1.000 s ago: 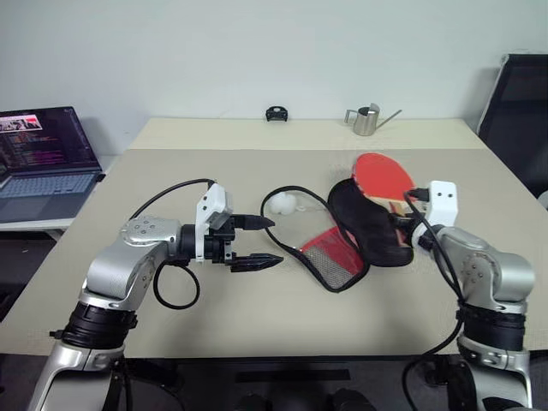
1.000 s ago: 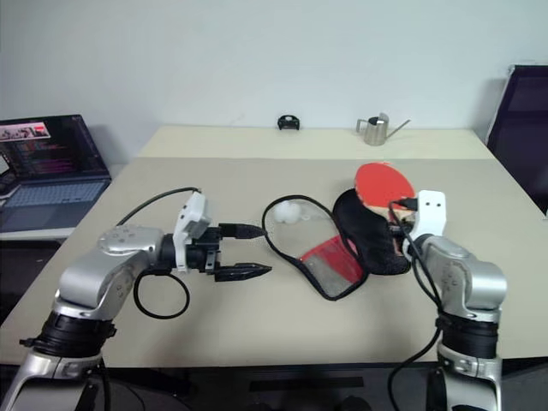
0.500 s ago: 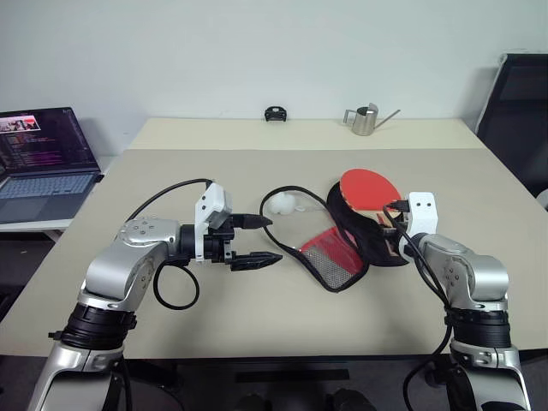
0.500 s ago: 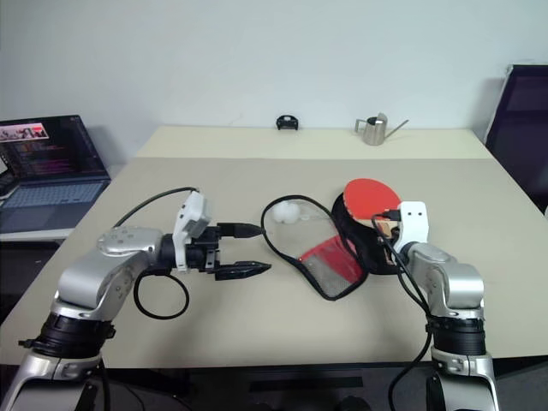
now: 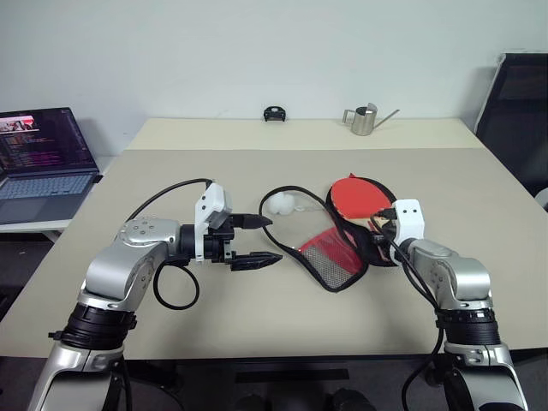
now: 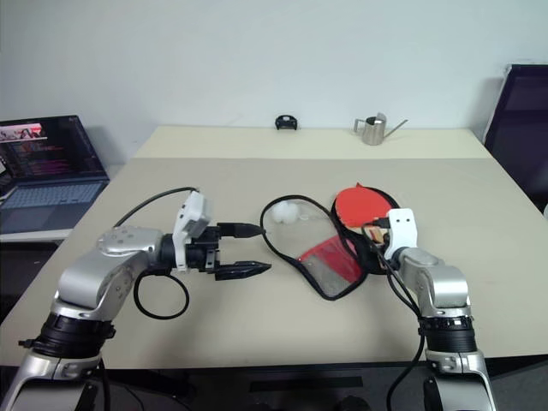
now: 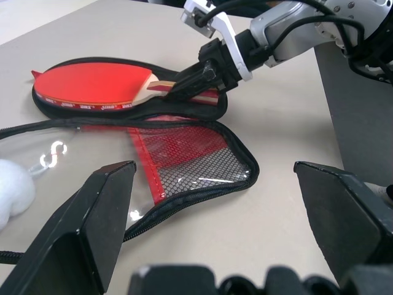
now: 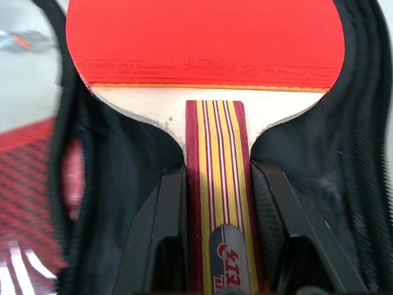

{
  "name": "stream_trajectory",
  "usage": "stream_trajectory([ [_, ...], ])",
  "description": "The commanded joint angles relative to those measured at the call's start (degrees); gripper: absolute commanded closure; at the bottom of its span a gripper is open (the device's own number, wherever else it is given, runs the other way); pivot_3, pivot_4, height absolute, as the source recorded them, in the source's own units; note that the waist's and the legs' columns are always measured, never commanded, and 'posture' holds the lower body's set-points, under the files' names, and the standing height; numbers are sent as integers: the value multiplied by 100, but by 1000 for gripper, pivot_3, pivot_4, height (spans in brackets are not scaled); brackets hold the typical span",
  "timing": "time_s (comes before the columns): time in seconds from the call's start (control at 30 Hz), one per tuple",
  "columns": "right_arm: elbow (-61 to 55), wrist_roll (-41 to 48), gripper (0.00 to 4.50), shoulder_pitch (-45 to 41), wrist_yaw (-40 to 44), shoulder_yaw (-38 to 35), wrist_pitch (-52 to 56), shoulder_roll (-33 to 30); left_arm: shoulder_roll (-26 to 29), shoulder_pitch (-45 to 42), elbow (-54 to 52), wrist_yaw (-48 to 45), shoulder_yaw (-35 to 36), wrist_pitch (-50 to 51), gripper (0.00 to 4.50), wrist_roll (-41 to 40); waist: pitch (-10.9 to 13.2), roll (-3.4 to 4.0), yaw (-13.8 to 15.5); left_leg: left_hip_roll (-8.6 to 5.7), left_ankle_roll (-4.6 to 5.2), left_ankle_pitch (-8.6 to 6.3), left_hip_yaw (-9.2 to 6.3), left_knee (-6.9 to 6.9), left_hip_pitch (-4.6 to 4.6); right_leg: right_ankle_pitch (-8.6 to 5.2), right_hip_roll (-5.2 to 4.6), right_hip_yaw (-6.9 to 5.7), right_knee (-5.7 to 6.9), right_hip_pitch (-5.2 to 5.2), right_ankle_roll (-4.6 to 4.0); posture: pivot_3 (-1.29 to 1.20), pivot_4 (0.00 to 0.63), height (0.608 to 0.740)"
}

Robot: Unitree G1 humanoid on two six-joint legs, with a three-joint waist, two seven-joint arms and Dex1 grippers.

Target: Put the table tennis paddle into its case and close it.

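Lying red-faced, paddle (image 7: 92, 85) over open black case (image 7: 202, 184)

Left gripper (image 5: 260, 239) fingers spread wide; right gripper (image 8: 212, 203) fingers clamped.

On the big tan table (image 5: 257, 171), the right gripper (image 5: 379, 229) holds the round red paddle (image 5: 355, 195) over the open black-and-red soft case (image 5: 334, 253), while the left gripper (image 5: 257, 241) waits wide open nearby.
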Motion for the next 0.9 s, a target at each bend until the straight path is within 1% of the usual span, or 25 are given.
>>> stream_trajectory([
  [0.03,-141,-77,3422,-5,-2,-59,-198,-57,79,2,-218,35,173,-30,0,-86,0,0,0,0,0,0,0,0,0,0,0,0,0,0,0,0,150,740],
  [0.53,-239,-353,3422,135,-3,77,-244,-166,47,5,-237,67,147,-40,0,-89,0,0,4,0,0,0,-1,0,0,0,0,-1,0,1,0,0,150,740],
  [0.73,-214,-341,3422,176,-8,-5,-238,-125,55,1,-227,58,142,-39,0,-87,0,0,10,0,0,0,-1,1,0,0,0,-1,0,2,0,0,150,740],
  [0.8,-236,-316,2697,182,-33,-70,-239,-91,59,3,-226,55,144,-37,0,-88,0,0,11,0,0,0,-1,1,0,0,0,-2,0,2,0,0,150,740],
  [0.87,-268,-306,2222,186,-33,-76,-239,-89,63,8,-228,53,145,-35,0,-88,0,0,9,-1,0,0,-1,1,0,0,0,-1,0,2,0,0,150,740],
  [0.9,-288,-303,1890,184,-34,-74,-234,-89,64,10,-224,52,146,-35,0,-87,0,0,8,-1,0,0,-1,1,0,0,0,-1,0,2,0,0,150,740],
])
